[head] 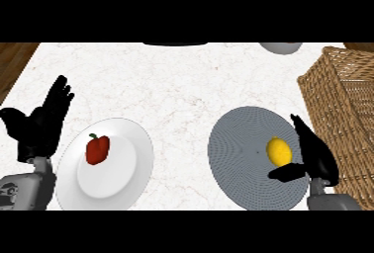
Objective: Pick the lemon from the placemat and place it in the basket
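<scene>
In the head view, the lemon (278, 151) lies on the round grey placemat (237, 163), toward the mat's right side. The right hand (315, 157) stands just to the right of it, edge-on, with its fingers straight and pointing away from the robot along the lemon's far side. Its thumb (286, 171) juts left, below the fruit and close under its near end. So the lemon sits to the left of the palm, in the open crook between fingers and thumb, and nothing is curled round it yet; whether the palm already touches the fruit cannot be told.

The lemon's long axis runs away from the robot, roughly parallel with the straight fingers, so a close across its narrow width looks like the natural grasp.

The basket (343, 104) stands on the other side of the right hand, to its right and farther from the robot, its woven wall close beside the mat. The carry should therefore be short: up, then rightward over the rim.

The left hand (40, 123) rests open, fingers up, well away to the left, beside a white plate (128, 148) holding a red pepper (97, 149). The right hand is plainly the nearer one. All of this sits on the pale marbled desk (175, 89).
</scene>
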